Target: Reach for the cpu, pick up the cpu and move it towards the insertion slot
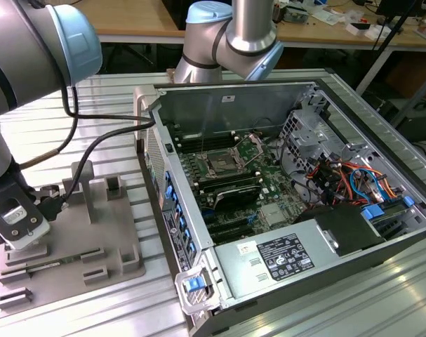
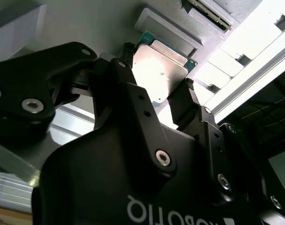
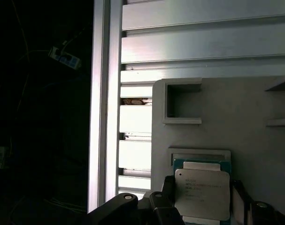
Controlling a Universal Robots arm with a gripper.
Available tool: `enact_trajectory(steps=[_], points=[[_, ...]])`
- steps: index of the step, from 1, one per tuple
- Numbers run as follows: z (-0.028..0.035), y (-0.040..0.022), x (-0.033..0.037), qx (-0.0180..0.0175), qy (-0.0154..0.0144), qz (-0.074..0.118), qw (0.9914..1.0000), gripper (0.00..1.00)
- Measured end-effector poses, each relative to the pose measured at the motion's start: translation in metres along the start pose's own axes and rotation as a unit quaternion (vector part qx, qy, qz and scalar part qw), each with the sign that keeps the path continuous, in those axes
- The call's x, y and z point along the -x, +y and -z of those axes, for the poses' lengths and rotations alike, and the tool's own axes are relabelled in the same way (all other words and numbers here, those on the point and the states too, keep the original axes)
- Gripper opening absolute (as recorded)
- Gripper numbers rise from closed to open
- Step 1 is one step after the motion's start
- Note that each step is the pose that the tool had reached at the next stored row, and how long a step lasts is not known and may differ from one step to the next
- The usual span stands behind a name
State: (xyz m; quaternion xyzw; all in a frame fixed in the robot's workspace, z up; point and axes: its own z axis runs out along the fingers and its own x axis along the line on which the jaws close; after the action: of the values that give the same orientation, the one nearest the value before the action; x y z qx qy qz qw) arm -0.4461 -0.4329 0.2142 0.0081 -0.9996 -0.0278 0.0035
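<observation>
The cpu is a flat silvery square on a green base, held just above a raised frame on the grey tray. My gripper is down over it, and a black finger presses against each of two opposite edges. In the second wrist view the cpu sits between the two fingers, so my gripper is shut on it. In the exterior view my gripper is low over the tray at the exterior view's left. The insertion slot lies on the motherboard inside the open computer case.
The open computer case stands to the exterior view's right of the tray, with its metal wall between tray and motherboard. Raised grey blocks stand on the tray. Cables run along the arm. Ribbed aluminium table borders the tray.
</observation>
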Motion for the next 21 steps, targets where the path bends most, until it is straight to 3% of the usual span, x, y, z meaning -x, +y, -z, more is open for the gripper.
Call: enact_trajectory(steps=[3, 5, 21], points=[[0.0097, 0.0005, -0.0001, 0.0, 0.0, 0.0, 1.0, 0.55], [0.0118, 0.0007, -0.0001, 0.0, 0.0, 0.0, 1.0, 0.55], [0.0183, 0.001, -0.0001, 0.0001, -0.0001, 0.0, 1.0, 0.55]])
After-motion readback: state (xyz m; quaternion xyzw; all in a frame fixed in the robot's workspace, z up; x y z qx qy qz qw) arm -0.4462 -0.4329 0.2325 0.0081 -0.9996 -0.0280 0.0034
